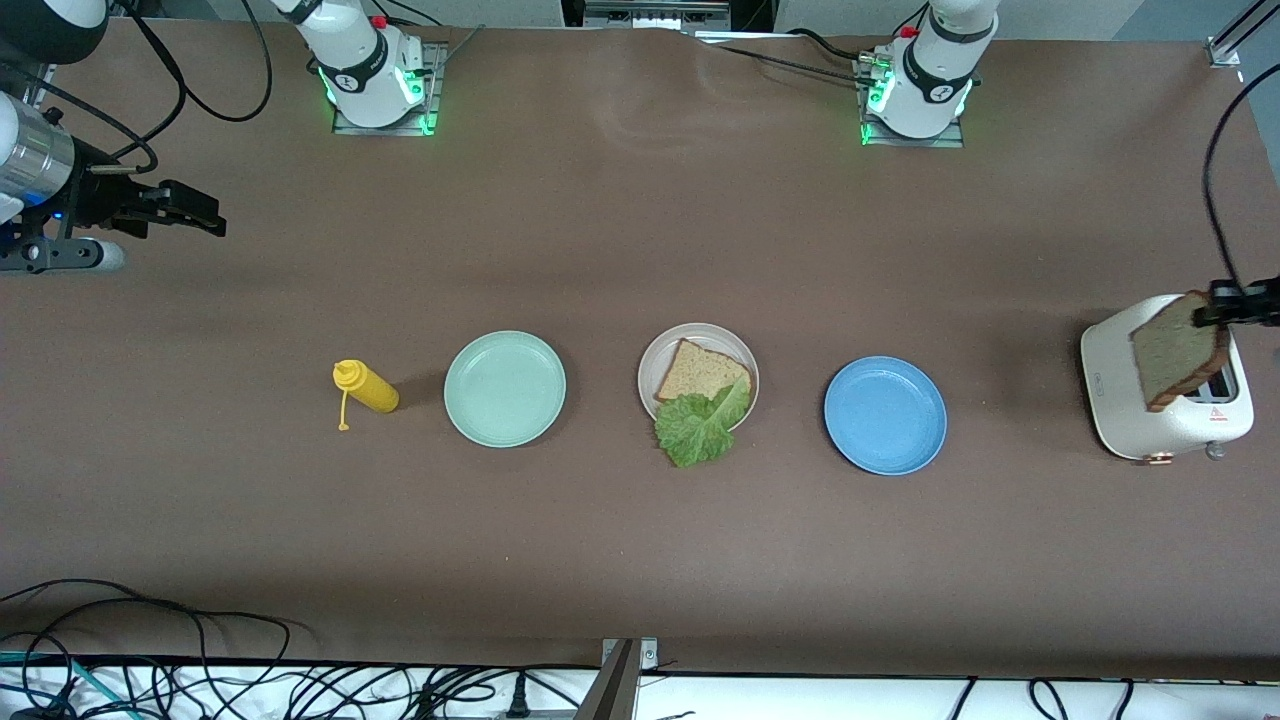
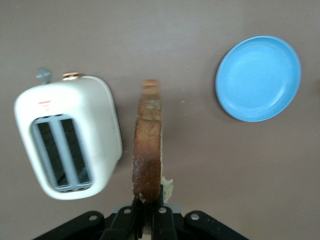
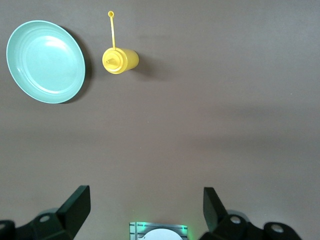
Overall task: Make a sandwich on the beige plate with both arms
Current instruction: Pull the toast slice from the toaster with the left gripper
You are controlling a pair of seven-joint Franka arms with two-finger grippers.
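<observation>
While our left gripper point(image 2: 148, 212) pinches the bread slice point(image 1: 1178, 350) over the toaster point(image 1: 1165, 425) | green plate point(image 1: 650, 362) lies toward right arm's end | right gripper point(image 3: 145, 210) waits wide open, empty

Front cam high; wrist cams look down (both)

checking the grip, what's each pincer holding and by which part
Left pincer clamps a bread slice by its crust edge, above the toaster. Right pincer holds nothing.
</observation>
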